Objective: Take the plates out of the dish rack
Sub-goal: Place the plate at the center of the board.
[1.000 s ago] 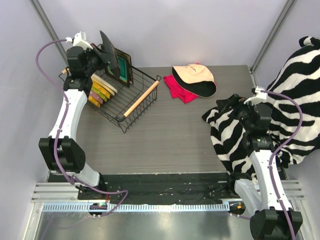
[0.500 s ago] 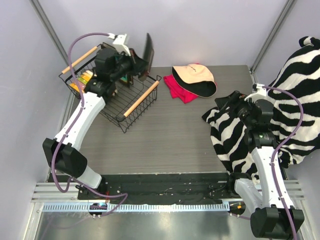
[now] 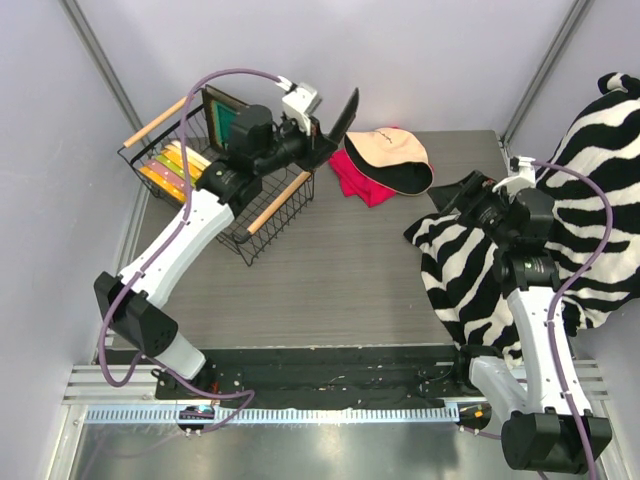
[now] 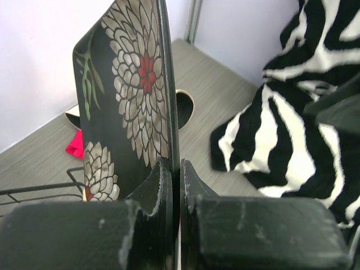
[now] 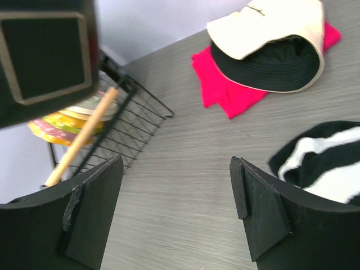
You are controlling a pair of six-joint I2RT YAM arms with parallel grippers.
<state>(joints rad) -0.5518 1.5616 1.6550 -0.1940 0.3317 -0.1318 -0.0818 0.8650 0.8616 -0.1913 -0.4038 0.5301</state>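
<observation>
left arm reaches over the dish rack (image 3: 280, 200), left gripper (image 3: 318, 135) pinching the square plate (image 3: 343, 115) that rises beyond its fingertips; only its wrist view shows flowers. right gripper (image 5: 175, 169) spread wide.

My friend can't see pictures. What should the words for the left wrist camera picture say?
The left gripper is shut on the edge of a dark flowered plate, holding it upright. Behind are the grey table, a zebra-striped cloth on the right and a bit of the wire dish rack at lower left.
</observation>
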